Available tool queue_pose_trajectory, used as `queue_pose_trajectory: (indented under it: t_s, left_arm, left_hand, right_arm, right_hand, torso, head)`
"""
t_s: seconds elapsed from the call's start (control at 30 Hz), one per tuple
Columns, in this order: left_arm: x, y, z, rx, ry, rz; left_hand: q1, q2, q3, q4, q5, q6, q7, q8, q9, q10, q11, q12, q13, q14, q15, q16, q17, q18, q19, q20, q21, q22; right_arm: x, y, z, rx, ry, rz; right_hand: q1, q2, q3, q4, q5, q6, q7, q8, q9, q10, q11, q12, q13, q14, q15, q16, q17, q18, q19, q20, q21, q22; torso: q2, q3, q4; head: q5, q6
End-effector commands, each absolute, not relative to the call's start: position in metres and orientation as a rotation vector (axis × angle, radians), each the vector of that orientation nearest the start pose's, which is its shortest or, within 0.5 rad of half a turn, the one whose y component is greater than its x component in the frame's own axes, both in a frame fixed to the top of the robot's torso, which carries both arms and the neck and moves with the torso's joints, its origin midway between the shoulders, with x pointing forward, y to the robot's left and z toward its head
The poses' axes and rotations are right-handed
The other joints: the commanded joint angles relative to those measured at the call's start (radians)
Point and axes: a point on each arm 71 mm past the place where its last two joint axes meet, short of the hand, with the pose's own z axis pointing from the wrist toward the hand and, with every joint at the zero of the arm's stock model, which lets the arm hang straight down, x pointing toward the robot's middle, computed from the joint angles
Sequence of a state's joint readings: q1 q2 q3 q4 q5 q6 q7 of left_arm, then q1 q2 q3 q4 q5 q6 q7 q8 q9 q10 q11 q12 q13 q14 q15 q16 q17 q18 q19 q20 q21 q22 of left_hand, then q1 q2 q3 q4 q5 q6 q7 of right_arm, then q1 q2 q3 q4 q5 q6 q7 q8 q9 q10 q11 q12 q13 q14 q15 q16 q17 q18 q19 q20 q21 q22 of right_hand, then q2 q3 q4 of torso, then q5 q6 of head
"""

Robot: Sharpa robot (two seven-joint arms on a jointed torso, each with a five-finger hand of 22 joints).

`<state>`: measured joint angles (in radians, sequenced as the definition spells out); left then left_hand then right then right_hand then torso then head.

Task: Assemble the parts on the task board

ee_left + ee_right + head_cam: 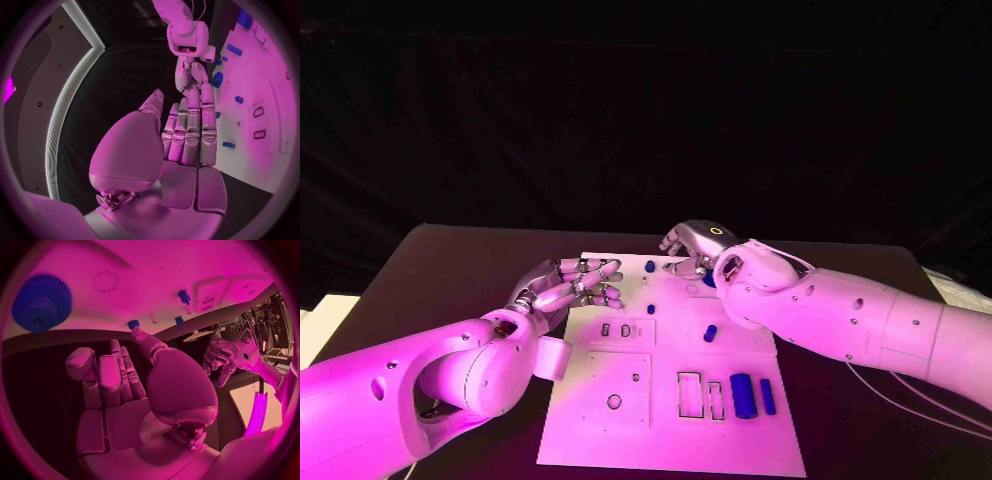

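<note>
Task board (pixel 668 400), the white plate, lies mid-tabletop (pixel 444 270), its 12 o'clock edge partly hidden behind the right arm. Left robot hand (pixel 571 287) rests at the board's 9 o'clock edge, fingers extended side by side and grasping nothing, as its wrist view confirms (pixel 187 135). Right robot hand (pixel 692 243) sits at the board's 12 o'clock edge; the head view shows its fingers, and its wrist view shows them (pixel 115 375) released and empty. A blue gear (pixel 40 302) appears clearly there. Two blue blocks (pixel 750 394) stand toward 5 o'clock.
</note>
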<state>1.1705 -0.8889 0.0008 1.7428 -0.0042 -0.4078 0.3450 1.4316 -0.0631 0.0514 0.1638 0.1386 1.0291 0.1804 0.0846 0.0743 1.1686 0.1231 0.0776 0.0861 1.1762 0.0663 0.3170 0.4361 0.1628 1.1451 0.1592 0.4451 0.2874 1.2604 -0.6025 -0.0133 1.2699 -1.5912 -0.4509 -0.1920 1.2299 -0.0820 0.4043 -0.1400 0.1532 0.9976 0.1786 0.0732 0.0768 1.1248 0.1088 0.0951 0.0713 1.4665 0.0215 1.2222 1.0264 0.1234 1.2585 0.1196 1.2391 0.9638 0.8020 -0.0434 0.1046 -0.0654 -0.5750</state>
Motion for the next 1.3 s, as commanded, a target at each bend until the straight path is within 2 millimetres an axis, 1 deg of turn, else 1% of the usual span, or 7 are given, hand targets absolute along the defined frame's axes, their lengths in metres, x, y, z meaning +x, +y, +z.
queue_pose_trajectory:
  t_s: [0.03,0.17,0.3,0.4,0.53,0.8,1.3]
  left_arm:
    - [0.446,0.172,-0.161,-1.134,1.478,-1.635]
    - [0.446,0.173,-0.161,-1.136,1.477,-1.633]
    - [0.446,0.173,-0.161,-1.137,1.477,-1.634]
    - [0.446,0.173,-0.161,-1.138,1.477,-1.634]
    - [0.447,0.173,-0.161,-1.140,1.477,-1.634]
    - [0.448,0.174,-0.162,-1.142,1.476,-1.630]
    - [0.449,0.174,-0.162,-1.143,1.478,-1.629]
  left_hand:
    - [0.000,0.011,0.000,-0.006,-0.002,0.004,0.006,-0.006,0.001,-0.004,0.002,-0.005,0.002,-0.008,-0.002,-0.007,0.001,0.011,-0.010,-0.001,-0.005,0.001]
    - [0.000,0.011,0.000,-0.006,-0.002,0.004,0.006,-0.006,0.001,-0.004,0.002,-0.005,0.002,-0.008,-0.002,-0.007,0.001,0.011,-0.010,-0.001,-0.005,0.001]
    - [0.002,0.011,0.001,-0.007,-0.002,0.004,0.005,-0.006,0.001,-0.004,0.002,-0.005,0.002,-0.009,-0.002,-0.007,0.002,0.011,-0.010,-0.001,-0.005,0.001]
    - [0.002,0.011,0.001,-0.007,-0.002,0.004,0.005,-0.006,0.001,-0.004,0.002,-0.005,0.002,-0.009,-0.002,-0.007,0.002,0.011,-0.010,-0.001,-0.005,0.001]
    - [0.002,0.011,0.001,-0.007,-0.002,0.004,0.005,-0.006,0.001,-0.004,0.002,-0.005,0.002,-0.009,-0.002,-0.007,0.002,0.011,-0.010,-0.001,-0.005,0.001]
    - [0.002,0.012,0.001,-0.008,-0.002,0.004,0.005,-0.006,0.001,-0.003,0.002,-0.005,0.002,-0.009,-0.002,-0.007,0.002,0.011,-0.010,-0.001,-0.006,0.001]
    - [0.003,0.012,0.002,-0.009,-0.002,0.005,0.005,-0.006,0.001,-0.003,0.001,-0.005,0.002,-0.010,-0.002,-0.008,0.003,0.011,-0.011,0.000,-0.006,0.001]
  right_arm:
    - [0.537,-0.171,-0.135,-0.081,1.425,0.543]
    - [0.532,-0.203,-0.128,0.025,1.522,0.535]
    - [0.530,-0.230,-0.128,0.089,1.611,0.497]
    - [0.531,-0.241,-0.130,0.105,1.642,0.473]
    - [0.534,-0.253,-0.134,0.115,1.684,0.434]
    - [0.537,-0.251,-0.144,0.095,1.721,0.399]
    - [0.539,-0.232,-0.156,0.031,1.709,0.371]
  right_hand:
    - [0.002,0.001,0.001,0.016,0.013,0.014,-0.003,0.005,0.001,0.051,-0.011,0.022,0.007,0.030,-0.008,0.027,0.033,-0.011,0.021,-0.004,0.023,0.036]
    - [-0.030,-0.026,-0.033,0.044,0.031,0.016,-0.025,0.000,0.000,0.184,-0.043,0.094,0.049,0.046,-0.033,0.086,0.112,-0.027,0.070,-0.019,0.079,0.127]
    - [-0.065,-0.059,-0.100,0.077,0.062,-0.002,-0.044,-0.005,-0.003,0.269,-0.064,0.190,0.130,0.052,-0.053,0.123,0.158,-0.037,0.095,-0.041,0.109,0.173]
    - [-0.047,-0.060,-0.151,0.096,0.072,-0.009,-0.045,-0.001,-0.002,0.229,-0.068,0.283,0.239,0.051,-0.059,0.141,0.177,-0.041,0.101,-0.047,0.122,0.193]
    - [-0.010,-0.033,-0.221,0.138,0.091,-0.014,-0.044,0.006,0.001,0.124,-0.066,0.477,0.476,0.052,-0.051,0.169,0.212,-0.044,0.108,-0.045,0.141,0.223]
    - [0.016,-0.023,-0.240,0.150,0.094,-0.019,-0.042,0.007,0.001,0.102,-0.063,0.569,0.598,0.054,-0.051,0.183,0.229,-0.048,0.116,-0.041,0.153,0.244]
    - [0.046,-0.012,-0.260,0.155,0.095,-0.013,-0.042,0.015,0.003,0.182,-0.063,0.855,0.903,0.068,-0.049,0.237,0.316,-0.061,0.149,-0.040,0.189,0.310]
  torso:
    - [-0.001,0.0004,-0.0076]
    - [-0.003,0.0016,-0.0182]
    - [-0.006,0.0025,-0.0218]
    - [-0.007,0.0053,-0.0243]
    - [-0.007,0.0077,-0.0231]
    - [-0.007,0.0055,-0.0226]
    - [-0.007,0.0036,-0.0210]
  head:
    - [-0.003,0.005]
    - [-0.003,0.008]
    - [-0.005,0.010]
    - [-0.004,0.009]
    - [-0.011,0.009]
    - [-0.010,0.006]
    - [-0.008,-0.001]
